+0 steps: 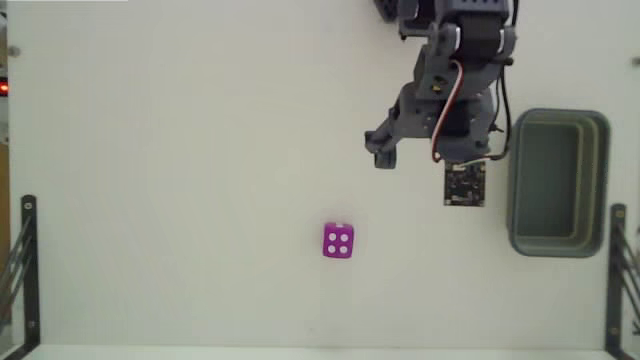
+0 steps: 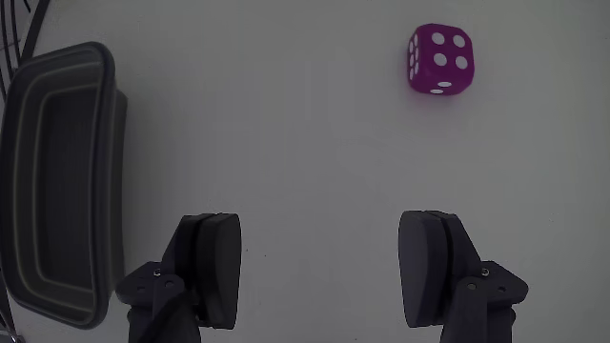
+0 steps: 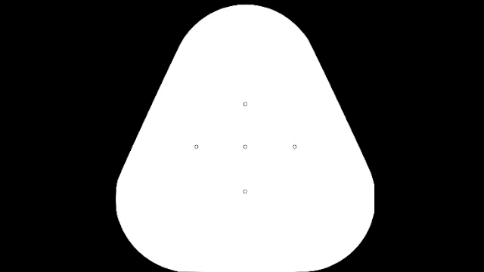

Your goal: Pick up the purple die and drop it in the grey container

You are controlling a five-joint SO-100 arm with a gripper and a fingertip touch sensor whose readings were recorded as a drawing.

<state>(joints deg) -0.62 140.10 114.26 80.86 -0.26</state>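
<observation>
The purple die [image 1: 338,241] lies alone on the white table, with four white pips on its top face. In the wrist view the die [image 2: 440,60] sits ahead and to the right of my fingers, well apart from them. My gripper [image 2: 324,272] is open, nothing between its two dark fingers [image 2: 214,272]. In the fixed view the gripper [image 1: 430,150] hangs above the table, up and to the right of the die. The grey container [image 1: 560,118] stands at the right with nothing visible inside; the wrist view shows this container [image 2: 114,171] along its left edge.
A small dark circuit board [image 1: 465,183] hangs from the arm beside the container. Black metal brackets stand at the table's left edge [image 1: 25,270] and right edge [image 1: 620,270]. A red light [image 1: 3,88] glows at the far left. White table surface surrounds the die.
</observation>
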